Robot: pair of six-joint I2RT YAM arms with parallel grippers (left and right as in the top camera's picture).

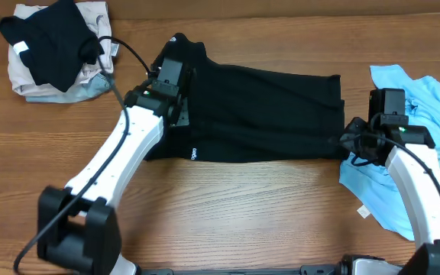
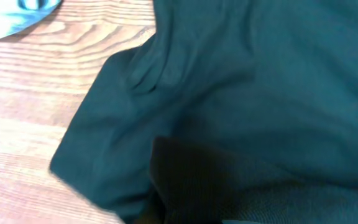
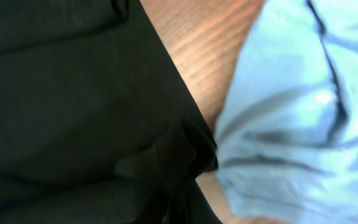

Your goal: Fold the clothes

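Keep both ends taut and level as you fold, so the black T-shirt [image 1: 266,114], stretched in a band across the bench [image 1: 243,206], doesn't skew. Your left claw [image 1: 176,67] holds its left end. Your right claw [image 1: 355,141] looks pinched on the bunched right edge, beside the light blue T-shirt [image 1: 434,99].

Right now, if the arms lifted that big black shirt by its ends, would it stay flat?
Probably not: the black shirt lies limp and creased, so it would likely sag in the middle. Pushed, it would probably bunch rather than slide, as its puckered edge suggests.
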